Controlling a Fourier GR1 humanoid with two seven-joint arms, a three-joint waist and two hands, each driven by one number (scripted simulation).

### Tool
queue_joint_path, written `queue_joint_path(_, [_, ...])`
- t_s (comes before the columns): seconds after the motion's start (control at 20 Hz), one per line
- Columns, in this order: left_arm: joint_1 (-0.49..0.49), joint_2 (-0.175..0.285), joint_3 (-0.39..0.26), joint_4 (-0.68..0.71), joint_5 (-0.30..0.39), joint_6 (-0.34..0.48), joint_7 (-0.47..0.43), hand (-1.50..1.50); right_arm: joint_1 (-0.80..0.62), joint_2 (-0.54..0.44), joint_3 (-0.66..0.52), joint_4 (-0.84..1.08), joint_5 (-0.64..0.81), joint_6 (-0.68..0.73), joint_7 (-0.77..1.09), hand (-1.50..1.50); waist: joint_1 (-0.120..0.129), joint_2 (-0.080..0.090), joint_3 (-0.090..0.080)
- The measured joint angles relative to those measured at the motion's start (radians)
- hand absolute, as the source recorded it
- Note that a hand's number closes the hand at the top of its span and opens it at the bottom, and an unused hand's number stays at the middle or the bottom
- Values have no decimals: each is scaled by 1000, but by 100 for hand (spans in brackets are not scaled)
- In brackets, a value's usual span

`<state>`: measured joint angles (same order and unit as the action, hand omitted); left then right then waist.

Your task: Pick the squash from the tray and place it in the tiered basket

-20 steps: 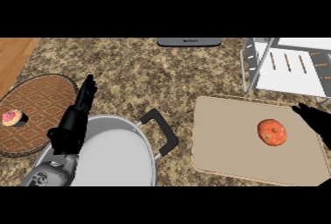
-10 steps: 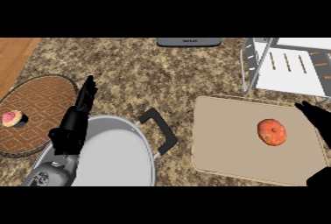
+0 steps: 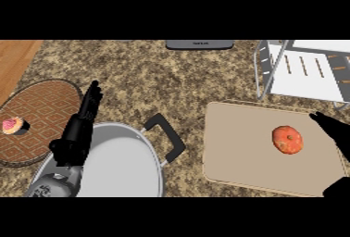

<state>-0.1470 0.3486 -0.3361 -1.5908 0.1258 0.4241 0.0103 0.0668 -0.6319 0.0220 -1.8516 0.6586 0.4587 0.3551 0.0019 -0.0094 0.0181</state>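
Your right hand (image 3: 333, 132) barely moved: fingers straight, just beside the squash (image 3: 288, 139), not touching. You've no grasp yet.

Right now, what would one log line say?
squash: on tray, not held | right hand: open, beside squash | left hand: open, resting over pot

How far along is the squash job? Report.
Done: nothing; the squash lies on the tray. In hand: the right hand hovers open beside it, not touching. The left hand rests open above the pot. Remaining: grasp, lift, carry to the basket.
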Motion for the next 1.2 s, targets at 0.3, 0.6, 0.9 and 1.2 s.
queue_joint_path(0.3, [-2,-7,-11,-8,-16,12,16,0,-10,40,8,33,30,-4,-35,-150,1,-1,1])
queue_joint_path(0.6, [-6,-11,6,17,2,-7,0,0,-68,90,30,108,66,3,-37,-150,4,-1,2])
queue_joint_path(0.9, [-12,-13,2,7,-5,-4,16,0,-123,124,33,162,87,25,-27,-150,4,-1,2])
queue_joint_path(1.2, [-18,-13,-10,3,-14,4,33,0,-160,153,35,252,125,-4,-55,-150,5,0,2])
